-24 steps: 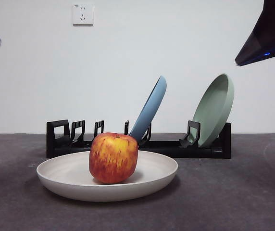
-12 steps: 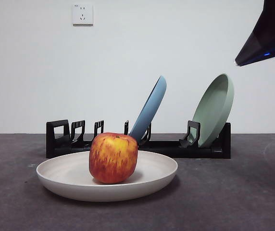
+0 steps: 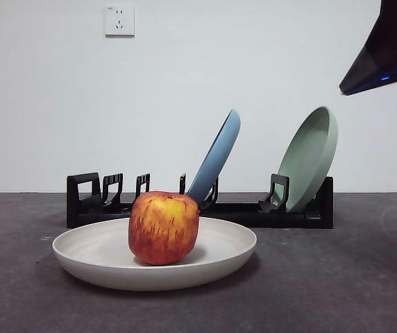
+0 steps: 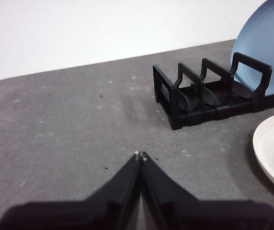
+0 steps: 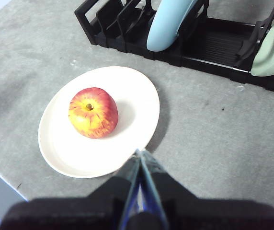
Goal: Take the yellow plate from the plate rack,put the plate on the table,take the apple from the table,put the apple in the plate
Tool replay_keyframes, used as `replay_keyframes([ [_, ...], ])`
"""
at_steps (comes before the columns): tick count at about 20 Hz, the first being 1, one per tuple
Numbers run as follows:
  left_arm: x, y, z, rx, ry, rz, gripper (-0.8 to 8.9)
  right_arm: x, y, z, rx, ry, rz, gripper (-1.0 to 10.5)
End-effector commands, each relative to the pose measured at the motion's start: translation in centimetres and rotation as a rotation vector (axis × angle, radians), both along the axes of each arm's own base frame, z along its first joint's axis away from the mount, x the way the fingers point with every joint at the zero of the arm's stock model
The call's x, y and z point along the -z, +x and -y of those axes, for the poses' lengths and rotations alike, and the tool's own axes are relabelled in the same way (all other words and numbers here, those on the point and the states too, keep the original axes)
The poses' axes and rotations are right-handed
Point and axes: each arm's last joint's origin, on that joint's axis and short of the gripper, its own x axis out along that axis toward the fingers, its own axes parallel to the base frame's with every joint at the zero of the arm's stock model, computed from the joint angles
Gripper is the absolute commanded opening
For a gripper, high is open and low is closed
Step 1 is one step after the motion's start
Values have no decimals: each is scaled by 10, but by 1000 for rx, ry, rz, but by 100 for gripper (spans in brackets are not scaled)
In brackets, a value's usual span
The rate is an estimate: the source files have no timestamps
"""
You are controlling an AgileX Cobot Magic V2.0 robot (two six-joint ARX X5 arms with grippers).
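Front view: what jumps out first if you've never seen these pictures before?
The red and yellow apple catches the eye first, sitting in the middle of the yellow plate flat on the table. Behind them, a blue plate and a green plate lean upright in the plate rack. Both grippers are shut and hold nothing, the right gripper hanging high at the right of the view.

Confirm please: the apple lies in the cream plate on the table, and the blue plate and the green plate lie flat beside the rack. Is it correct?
Not quite. The blue plate and green plate stand tilted in the plate rack, as the front view shows. The apple does sit in the cream plate.
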Motion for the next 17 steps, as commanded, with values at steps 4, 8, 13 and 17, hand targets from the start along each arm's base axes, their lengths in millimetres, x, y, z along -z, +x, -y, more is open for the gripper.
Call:
replay_keyframes([
  [4,7,0,0,-7,-22,-45,-3,3,0,0,6,3,-8,0],
  [8,7,0,0,-7,-26,-41,-3,3,0,0,6,3,-8,0],
  [13,7,0,0,-7,-26,-41,-4,3,0,0,6,3,-8,0],
  [17,7,0,0,-7,-26,-41,-3,3,0,0,6,3,-8,0],
])
